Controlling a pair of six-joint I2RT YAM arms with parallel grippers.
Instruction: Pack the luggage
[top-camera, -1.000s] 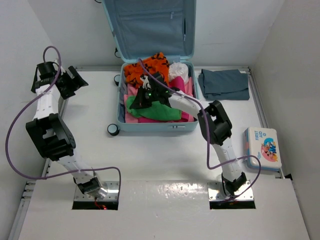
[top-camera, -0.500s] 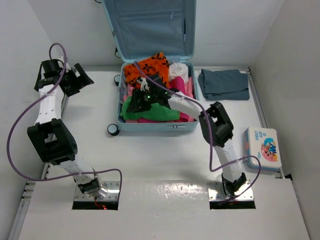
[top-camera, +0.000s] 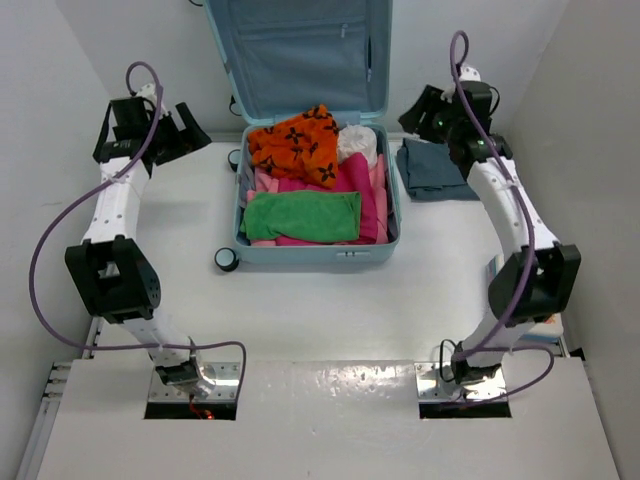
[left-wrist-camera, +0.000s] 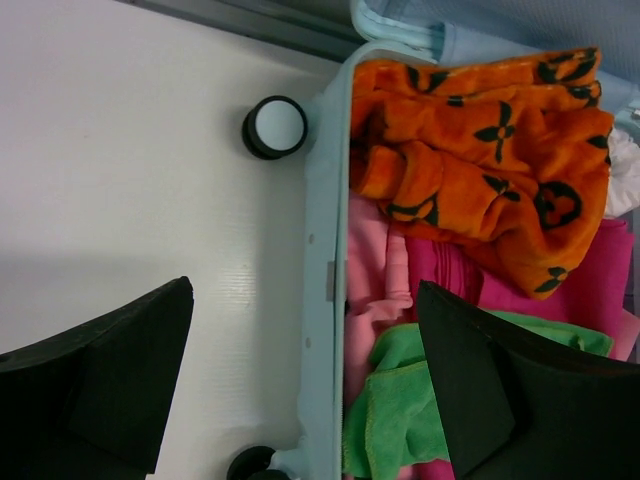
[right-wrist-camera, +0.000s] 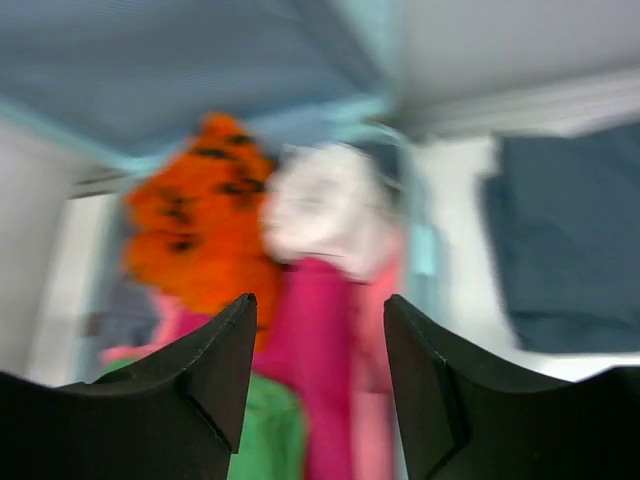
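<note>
Top external view showed me the pale aqua-blue hard-shell suitcase lying open, full of bright folded clothes. My left gripper hung left of it and my right gripper right of it, both with fingers spread, empty.

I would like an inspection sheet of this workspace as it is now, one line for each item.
Surface: white table, nothing spilled.
Job's things: luggage open, lid upright at the back; inside lie an orange patterned cloth, a white cloth, pink cloths and a green towel on top.
Still to pack: folded dark garment on the table, right of the luggage.
Grippers: left gripper open, empty, raised over the table left of the luggage; right gripper open, empty, raised near the garment.
Cables: purple cable loops along each arm, away from the luggage.
Surroundings: white walls.
</note>
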